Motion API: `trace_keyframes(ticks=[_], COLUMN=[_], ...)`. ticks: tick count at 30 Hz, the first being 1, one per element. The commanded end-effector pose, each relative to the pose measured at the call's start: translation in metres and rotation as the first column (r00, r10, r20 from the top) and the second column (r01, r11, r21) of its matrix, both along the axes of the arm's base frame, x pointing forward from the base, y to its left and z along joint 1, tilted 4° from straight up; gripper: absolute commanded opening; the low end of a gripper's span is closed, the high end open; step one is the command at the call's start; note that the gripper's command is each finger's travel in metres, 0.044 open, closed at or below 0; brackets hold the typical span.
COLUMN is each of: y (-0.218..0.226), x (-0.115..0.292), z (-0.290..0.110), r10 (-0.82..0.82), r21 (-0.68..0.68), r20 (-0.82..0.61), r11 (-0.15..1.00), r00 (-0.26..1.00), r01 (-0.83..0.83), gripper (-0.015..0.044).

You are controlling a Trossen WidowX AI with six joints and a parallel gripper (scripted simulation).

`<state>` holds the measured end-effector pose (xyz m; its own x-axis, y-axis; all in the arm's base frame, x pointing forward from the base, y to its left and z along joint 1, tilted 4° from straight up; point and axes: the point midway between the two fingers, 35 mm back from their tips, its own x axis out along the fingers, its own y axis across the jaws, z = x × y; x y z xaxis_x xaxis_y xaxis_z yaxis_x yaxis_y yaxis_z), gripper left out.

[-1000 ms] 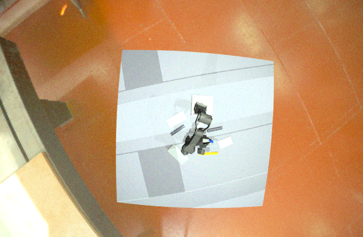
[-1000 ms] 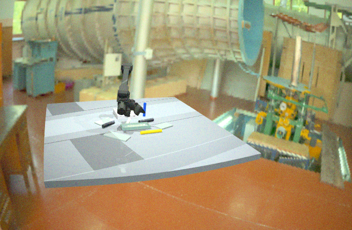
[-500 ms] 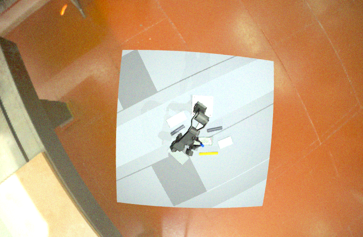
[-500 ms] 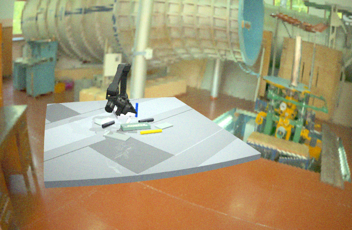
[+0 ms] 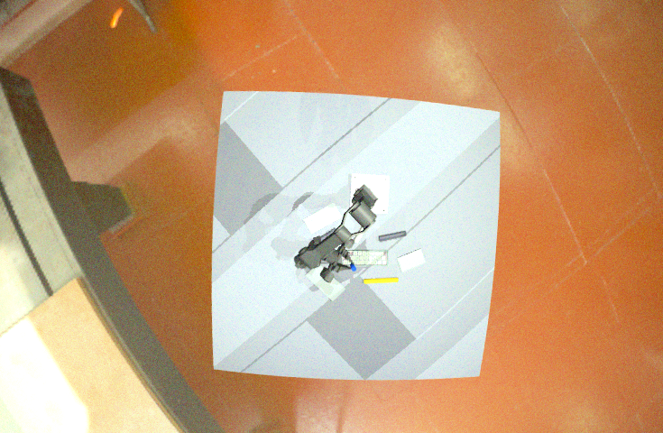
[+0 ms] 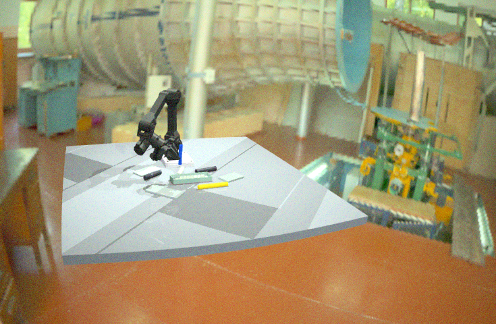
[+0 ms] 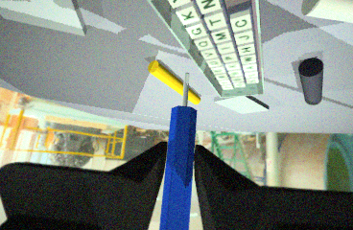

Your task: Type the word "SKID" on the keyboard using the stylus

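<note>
The blue stylus (image 5: 353, 267) (image 6: 180, 154) (image 7: 180, 144) is upright in the exterior view, with a thin grey tip (image 7: 186, 88) visible in the wrist view. My gripper (image 7: 180, 149) is shut on its blue body. The green keyboard (image 5: 370, 257) (image 6: 191, 180) (image 7: 234, 45) has pale lettered keys in rows. K, G, M, T, J and C are among the readable letters. In the wrist view the tip appears left of the keyboard, against the yellow cylinder behind. Its height over the keyboard is hard to tell. The arm hides part of the keyboard in the top view.
A yellow cylinder (image 5: 381, 280) (image 6: 212, 185) (image 7: 172, 81) lies beside the keyboard. A dark cylinder (image 5: 391, 234) (image 6: 205, 169) (image 7: 311, 83) lies on its other side, and another dark cylinder (image 6: 152, 175) lies left of it. Flat pale slabs (image 5: 410, 260) (image 6: 231, 177) (image 7: 242, 103) lie around.
</note>
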<state>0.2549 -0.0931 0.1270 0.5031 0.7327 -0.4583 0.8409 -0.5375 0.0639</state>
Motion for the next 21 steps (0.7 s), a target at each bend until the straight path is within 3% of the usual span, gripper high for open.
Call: trace_keyframes(ticks=[1,21], y=[-0.002,-0.002], x=[0.001,0.003], z=[0.001,-0.028], r10=[-0.01,-0.009], r21=[0.006,0.007], r20=[-0.003,-0.003], r11=[1.0,1.0], r00=[1.0,1.0], r01=[0.01,0.01], gripper=[0.0,0.0])
